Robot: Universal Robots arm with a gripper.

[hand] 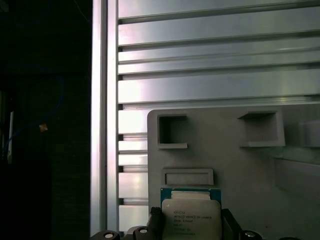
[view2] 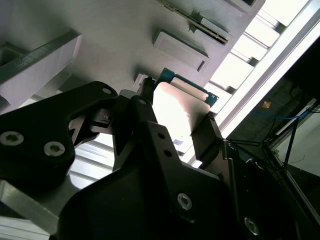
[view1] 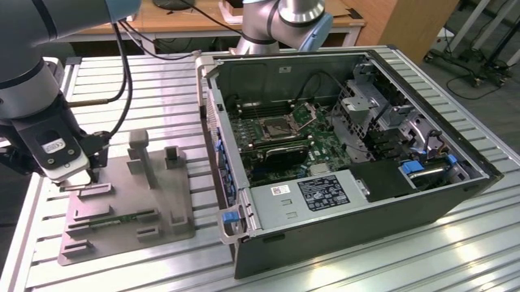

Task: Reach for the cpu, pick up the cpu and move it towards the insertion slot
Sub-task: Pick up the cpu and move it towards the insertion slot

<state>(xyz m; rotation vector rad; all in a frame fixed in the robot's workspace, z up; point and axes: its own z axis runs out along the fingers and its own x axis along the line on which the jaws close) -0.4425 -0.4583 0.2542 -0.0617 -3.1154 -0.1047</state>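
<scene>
The cpu (hand: 191, 216) is a silver-topped square chip with a green rim, held above the edge of the grey fixture plate (hand: 235, 165). My gripper (hand: 191, 224) straddles it, one dark finger against each side. In the second wrist view the cpu (view2: 176, 107) sits between the fingers (view2: 210, 131), which press its two opposite edges. In the exterior view my gripper (view1: 77, 179) is low over the fixture's corner at the exterior view's left. The insertion slot (view1: 276, 126) lies inside the open computer case, its metal retention plate (view1: 307, 114) hinged up.
The grey fixture (view1: 122, 207) carries upright posts (view1: 138, 149) and a green memory stick (view1: 122, 218). The open computer case (view1: 341, 201) stands at the exterior view's right on the slatted aluminium table (view1: 154, 79). A second robot arm base (view1: 284, 24) stands behind the case.
</scene>
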